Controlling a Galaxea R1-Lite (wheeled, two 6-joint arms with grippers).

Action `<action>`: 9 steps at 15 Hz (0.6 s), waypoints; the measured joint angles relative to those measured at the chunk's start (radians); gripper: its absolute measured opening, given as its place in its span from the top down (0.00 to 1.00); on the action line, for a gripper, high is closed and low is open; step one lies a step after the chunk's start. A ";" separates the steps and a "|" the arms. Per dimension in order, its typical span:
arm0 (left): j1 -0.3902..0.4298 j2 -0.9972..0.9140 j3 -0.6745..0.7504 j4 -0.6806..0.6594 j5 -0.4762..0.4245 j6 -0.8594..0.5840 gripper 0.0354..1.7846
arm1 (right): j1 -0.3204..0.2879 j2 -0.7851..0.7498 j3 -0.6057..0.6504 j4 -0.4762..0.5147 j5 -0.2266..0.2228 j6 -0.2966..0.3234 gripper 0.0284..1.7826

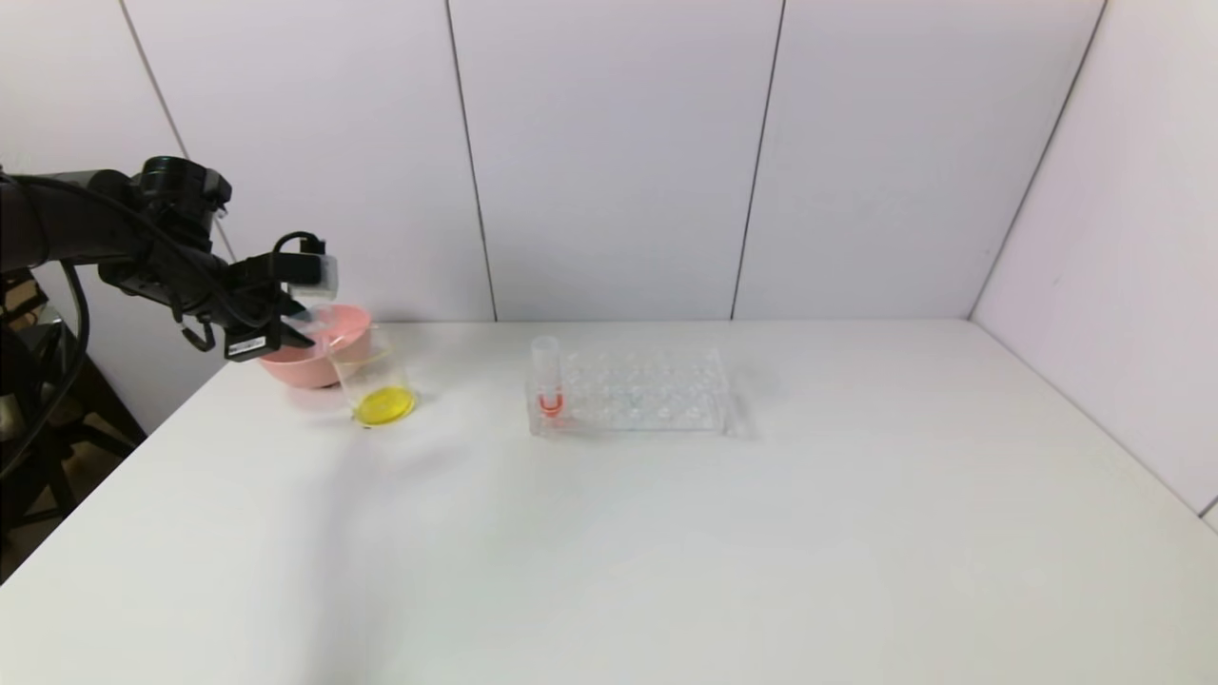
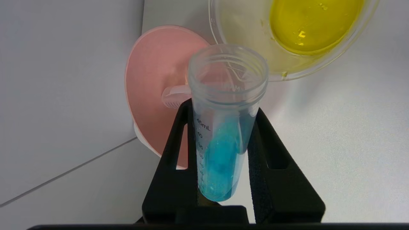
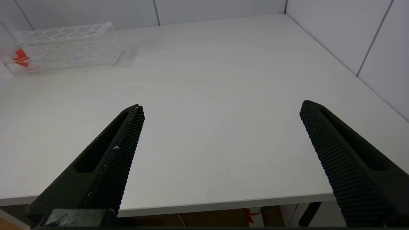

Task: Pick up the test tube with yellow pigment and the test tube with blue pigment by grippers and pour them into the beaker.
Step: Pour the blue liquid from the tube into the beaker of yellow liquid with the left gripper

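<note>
- The white table (image 1: 666, 533) filled most of the head view, running from the near edge back to the pale panelled wall.
- The left arm reached in from the far left, its left gripper (image 2: 223, 115) raised above the table's far-left corner, over the pink bowl and next to the beaker.
- The right gripper (image 3: 222, 110) hung over the near edge of the table on the right side, its two ribbed fingers (image 3: 121, 143) spread wide with nothing between them; it did not appear in the head view.
- A clear tube rack (image 1: 633, 390) stood in the far middle of the table, well apart from the beaker, with a red-tipped tube (image 1: 547, 381) upright at its left end.
- The pink bowl (image 1: 309, 347) sat at the far left near the wall, just behind the beaker; something pale lay in it, too unclear to name.
- The beaker (image 1: 376, 385) stood just to the right of and nearer than the bowl, with yellow liquid pooled in its bottom.
- The test tube with blue pigment (image 2: 223, 140) was clamped between the left gripper's fingers, which pressed on either side of it below the rim; blue liquid lay along its lower part, and its open mouth pointed toward the bowl and the beaker's rim.
</note>
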 joint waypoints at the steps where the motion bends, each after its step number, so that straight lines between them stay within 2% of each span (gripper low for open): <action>1: -0.004 0.000 0.000 0.000 0.015 0.000 0.76 | 0.000 0.000 0.000 0.000 0.000 0.000 0.00; 5: -0.029 0.000 0.000 0.000 0.081 -0.001 0.76 | 0.000 0.000 0.000 0.000 0.000 0.000 0.00; 9: -0.039 0.000 0.000 0.000 0.098 -0.003 0.76 | 0.000 0.000 0.000 0.000 0.000 -0.001 0.00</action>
